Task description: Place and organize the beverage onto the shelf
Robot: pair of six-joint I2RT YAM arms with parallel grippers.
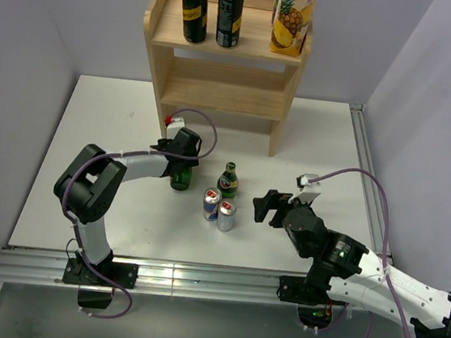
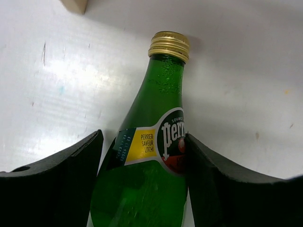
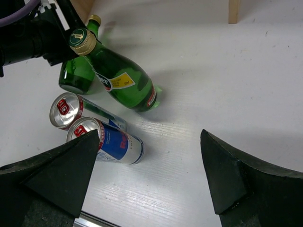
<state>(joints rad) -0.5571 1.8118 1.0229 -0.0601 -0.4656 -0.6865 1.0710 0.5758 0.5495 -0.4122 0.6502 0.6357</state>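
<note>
Green glass Perrier bottle [image 2: 149, 127], gold cap, yellow-and-dark label, lies centre-left in the overhead view on the white table [image 1: 92, 121]. Left gripper [image 1: 180, 170] pinches its body; right gripper [image 3: 151, 179] spread wide, empty.

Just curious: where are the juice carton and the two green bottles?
Juice carton [image 1: 293, 22]: top view, front face.
Gripped bottle [image 2: 163, 90]: left wrist view, neck.
Free bottle [image 1: 228, 186]: top view, body.

2 black cans [image 1: 194, 8] top the wooden shelf [image 1: 218, 93]; 2 green bottles [image 1: 228, 181] and 2 slim cans [image 1: 212, 204] are before it.
</note>
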